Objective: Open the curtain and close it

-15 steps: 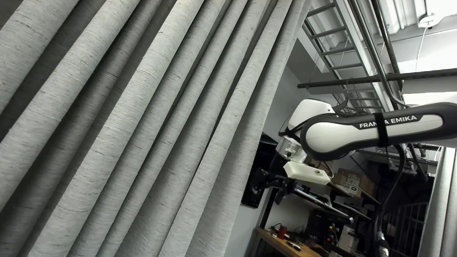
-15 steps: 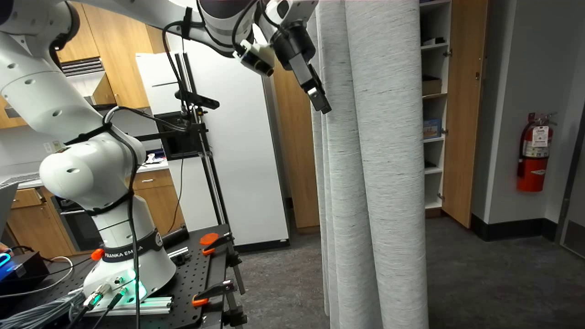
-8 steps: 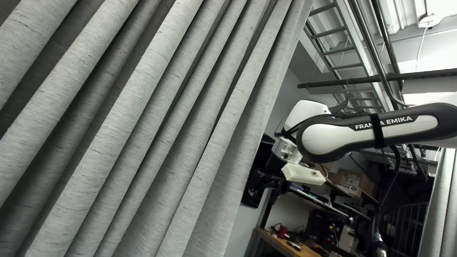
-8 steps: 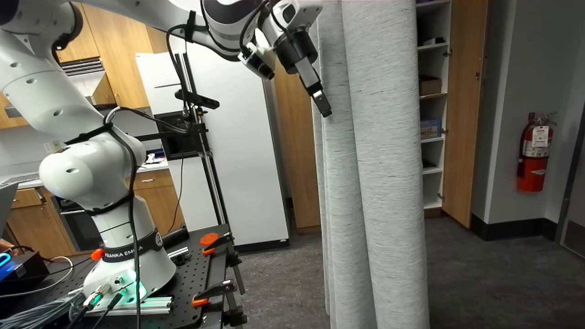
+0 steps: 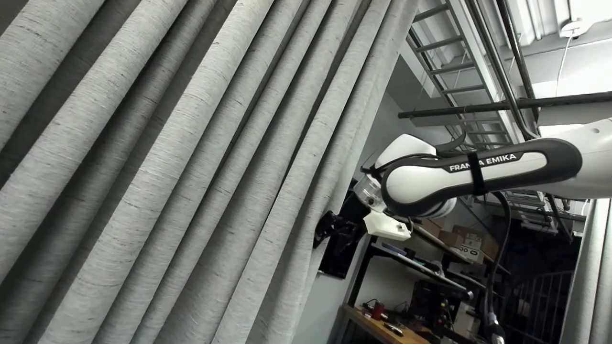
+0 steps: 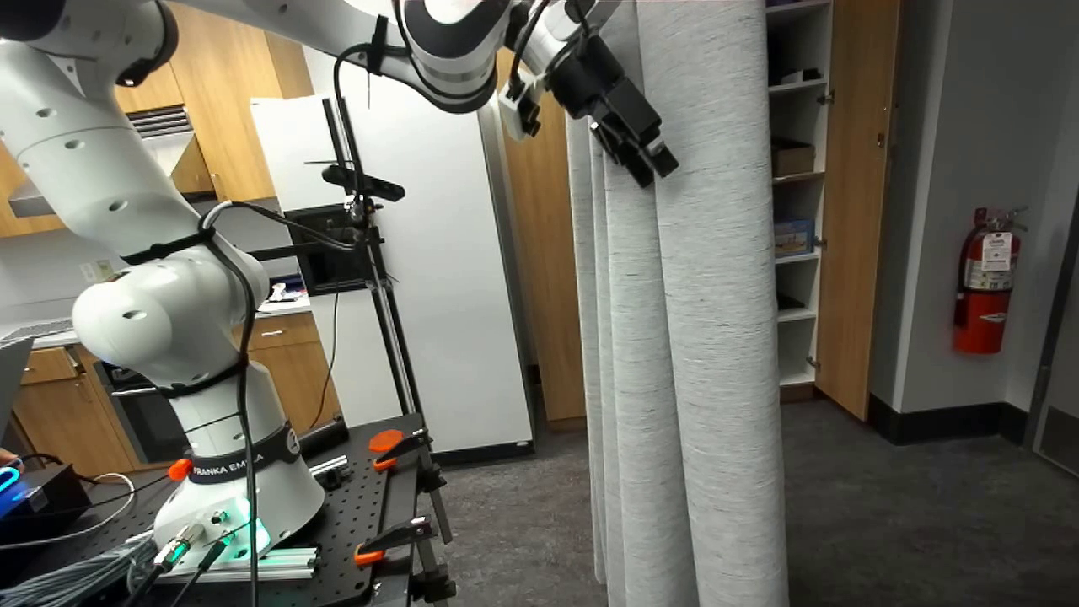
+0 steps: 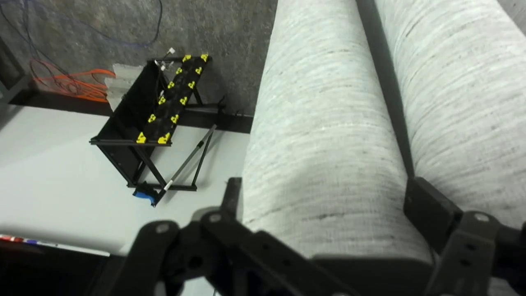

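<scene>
The curtain is a very large light grey woven drape with long pleats. It hangs across the left of an exterior view and in the middle of another exterior view. In the wrist view its edge fold stands between the fingers of my gripper. The fingers are wide apart, one on each side of the fold; the right one presses into the groove beside the neighbouring pleat. The gripper also shows at the curtain's edge in both exterior views. In the first of these points its tips are partly hidden by fabric.
A black frame with yellow marks stands on the floor by a white wall. A wooden bench and shelves lie behind the arm. A tall cabinet and a fire extinguisher are beyond the curtain; a white fridge stands behind the arm.
The arm has reached further toward the curtain, and the gripper has turned so both fingers show. It has moved from beside the curtain's edge to around the edge fold, which bends slightly.
</scene>
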`<action>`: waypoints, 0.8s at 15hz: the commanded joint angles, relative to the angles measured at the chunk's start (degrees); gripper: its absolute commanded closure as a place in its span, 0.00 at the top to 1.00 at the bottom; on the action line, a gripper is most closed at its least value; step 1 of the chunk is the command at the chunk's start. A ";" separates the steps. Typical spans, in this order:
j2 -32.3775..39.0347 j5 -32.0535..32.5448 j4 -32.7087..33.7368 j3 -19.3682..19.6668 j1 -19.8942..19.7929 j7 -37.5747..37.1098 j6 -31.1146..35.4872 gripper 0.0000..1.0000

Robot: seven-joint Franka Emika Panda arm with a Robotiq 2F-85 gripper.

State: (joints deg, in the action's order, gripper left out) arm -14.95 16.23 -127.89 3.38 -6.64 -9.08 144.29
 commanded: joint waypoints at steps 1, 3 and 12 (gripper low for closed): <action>2.73 -2.56 3.53 0.92 0.08 3.35 6.22 1.00; 2.77 -1.97 4.41 0.93 -0.24 3.47 9.52 1.00; 1.43 -0.20 10.06 1.68 -0.70 3.89 21.53 1.00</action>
State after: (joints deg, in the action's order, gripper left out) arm -13.41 15.94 -120.08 4.33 -7.23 -6.43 162.19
